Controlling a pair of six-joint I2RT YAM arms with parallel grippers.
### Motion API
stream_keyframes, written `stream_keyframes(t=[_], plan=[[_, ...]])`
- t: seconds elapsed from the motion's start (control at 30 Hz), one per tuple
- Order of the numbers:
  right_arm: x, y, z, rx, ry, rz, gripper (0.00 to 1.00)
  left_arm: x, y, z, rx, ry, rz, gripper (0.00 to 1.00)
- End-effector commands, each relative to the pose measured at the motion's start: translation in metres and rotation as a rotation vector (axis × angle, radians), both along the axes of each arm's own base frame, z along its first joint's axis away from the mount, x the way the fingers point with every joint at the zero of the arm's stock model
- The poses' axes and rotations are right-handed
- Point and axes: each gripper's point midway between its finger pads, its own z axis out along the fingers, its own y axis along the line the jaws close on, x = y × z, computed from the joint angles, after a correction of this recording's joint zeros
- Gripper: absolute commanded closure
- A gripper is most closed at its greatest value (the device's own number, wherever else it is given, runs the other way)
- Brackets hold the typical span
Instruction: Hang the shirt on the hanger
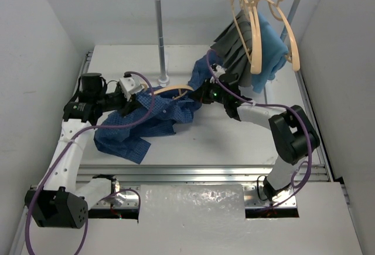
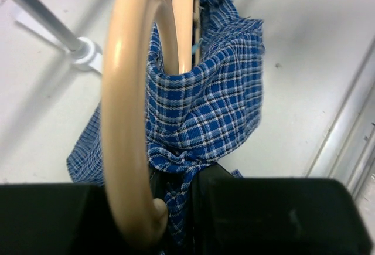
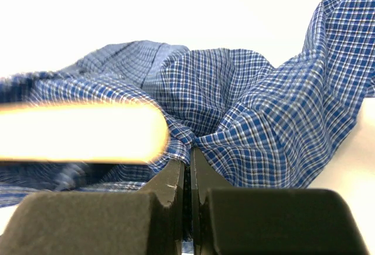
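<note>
The dark blue checked shirt (image 1: 146, 127) lies crumpled on the white table between the two arms. The pale tan hanger (image 1: 171, 94) lies partly inside it, and only a curved piece shows from above. My left gripper (image 1: 133, 99) is shut on a bunched fold of the shirt (image 2: 205, 114). In the left wrist view (image 2: 186, 179) the hanger's hook (image 2: 124, 120) loops right beside the jaws, its tip against the pinched cloth. My right gripper (image 1: 202, 94) is shut on another fold of the shirt (image 3: 263, 114). In the right wrist view (image 3: 190, 149) a blurred hanger end (image 3: 76, 132) sits just to the left.
A white clothes rail (image 1: 159, 32) stands at the back; its pole base (image 2: 88, 53) is close to the left gripper. Spare tan hangers (image 1: 258, 26), a grey pleated garment (image 1: 237, 47) and a light blue garment (image 1: 272, 50) hang at the rail's right end.
</note>
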Motion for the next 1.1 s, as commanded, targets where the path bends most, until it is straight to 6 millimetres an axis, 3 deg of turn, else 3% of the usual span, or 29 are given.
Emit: stream_keyframes(t=[0.0, 0.2, 0.33, 0.43, 0.5, 0.6, 0.87, 1.07], plan=[[0.009, -0.029, -0.003, -0.02, 0.019, -0.074, 1.0, -0.011, 0.001, 0.033, 0.031, -0.122, -0.08, 1.0], [0.009, -0.039, -0.003, -0.044, -0.012, -0.073, 1.0, -0.019, 0.006, 0.026, 0.089, -0.121, -0.115, 1.0], [0.012, -0.051, 0.004, -0.113, -0.07, -0.103, 1.0, -0.017, 0.022, 0.002, 0.205, -0.104, -0.089, 1.0], [0.017, -0.057, 0.011, -0.27, -0.153, -0.103, 1.0, -0.029, 0.018, -0.008, 0.227, -0.096, -0.17, 1.0], [0.023, -0.063, 0.019, -0.358, -0.215, -0.129, 1.0, -0.034, 0.012, -0.007, 0.218, -0.121, -0.23, 1.0], [0.02, -0.055, 0.03, -0.456, -0.317, -0.071, 1.0, -0.041, 0.003, -0.003, 0.19, -0.132, -0.29, 1.0], [0.016, -0.061, 0.007, -0.252, -0.168, 0.018, 1.0, -0.043, -0.001, 0.028, 0.149, -0.199, -0.304, 1.0], [0.015, -0.06, 0.009, -0.238, -0.165, 0.044, 1.0, -0.036, 0.005, 0.023, 0.148, -0.161, -0.249, 1.0]])
